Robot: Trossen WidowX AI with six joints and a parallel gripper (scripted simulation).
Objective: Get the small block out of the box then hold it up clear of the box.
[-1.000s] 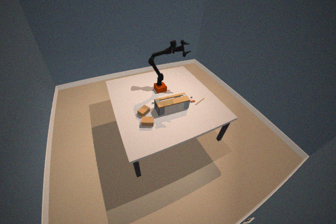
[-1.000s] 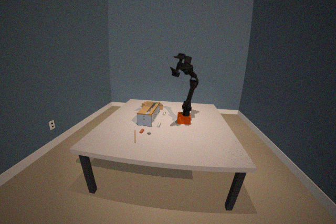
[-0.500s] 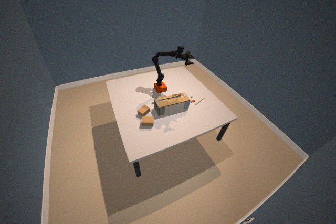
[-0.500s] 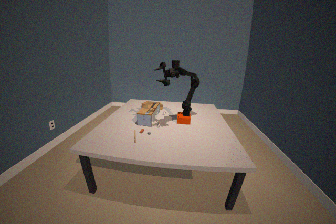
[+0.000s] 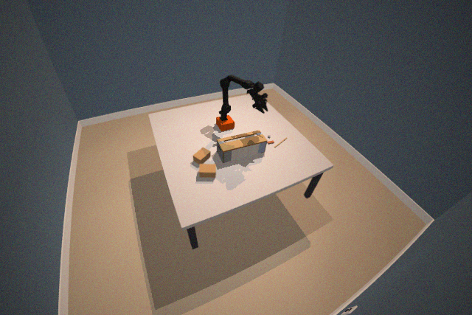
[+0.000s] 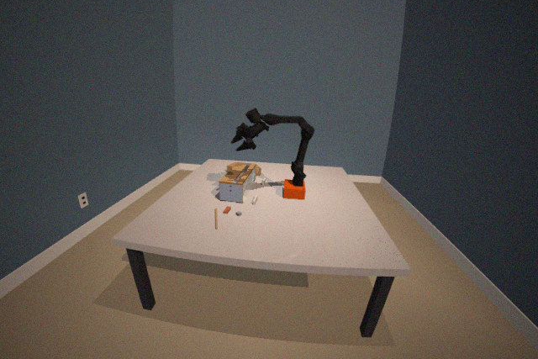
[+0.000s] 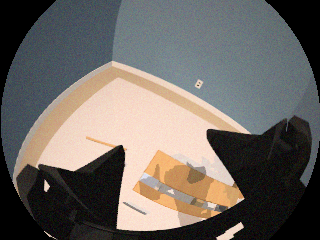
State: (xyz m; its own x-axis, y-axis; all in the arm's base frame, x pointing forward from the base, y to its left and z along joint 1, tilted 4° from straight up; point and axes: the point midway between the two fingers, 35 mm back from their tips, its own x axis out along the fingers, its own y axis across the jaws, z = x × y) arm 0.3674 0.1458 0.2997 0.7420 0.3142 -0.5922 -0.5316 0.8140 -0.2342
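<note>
The box (image 5: 242, 141) (image 6: 231, 192) (image 7: 182, 175) stands on the table (image 5: 289, 167) (image 6: 277, 233) (image 7: 95, 120). It has a wooden top with a long slot and pale end walls. Its clear front faces the top view. The small block on the shelf cannot be made out in any view. My gripper (image 5: 264, 111) (image 6: 234, 145) (image 7: 166, 142) is open and empty, high above the table. In the wrist view the box shows below and between the fingers, partly hidden by the right finger.
Two wooden blocks (image 5: 201, 155) (image 5: 207, 170) lie by one box end. Beyond the other end lie a thin wooden stick (image 5: 281, 142) (image 6: 216, 219) (image 7: 100, 141), an orange-red piece (image 5: 271, 142) (image 6: 226, 209) and a small grey piece (image 5: 268, 136) (image 6: 238, 213). A pale piece (image 6: 255, 199) lies between box and arm base (image 6: 294, 191).
</note>
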